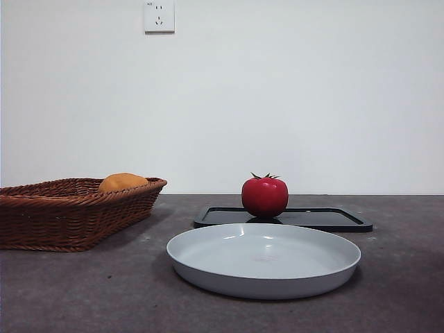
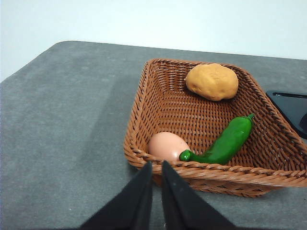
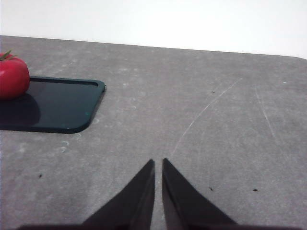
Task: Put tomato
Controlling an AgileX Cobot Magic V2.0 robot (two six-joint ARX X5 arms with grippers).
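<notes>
The glossy red tomato (image 1: 264, 196) with a dark green stem stands on a black tray (image 1: 326, 218) behind the grey plate (image 1: 263, 259). It also shows at the edge of the right wrist view (image 3: 13, 78), on the black tray (image 3: 53, 105). My left gripper (image 2: 157, 165) is shut and empty, in front of the wicker basket (image 2: 158, 91). My right gripper (image 3: 158, 163) is shut and empty, over bare table off to the side of the tray. Neither gripper shows in the front view.
The wicker basket (image 1: 69, 211) stands at the left and holds a potato (image 2: 212, 81), a green pepper (image 2: 225, 141) and an egg (image 2: 168, 146). A wall socket (image 1: 159, 16) is on the back wall.
</notes>
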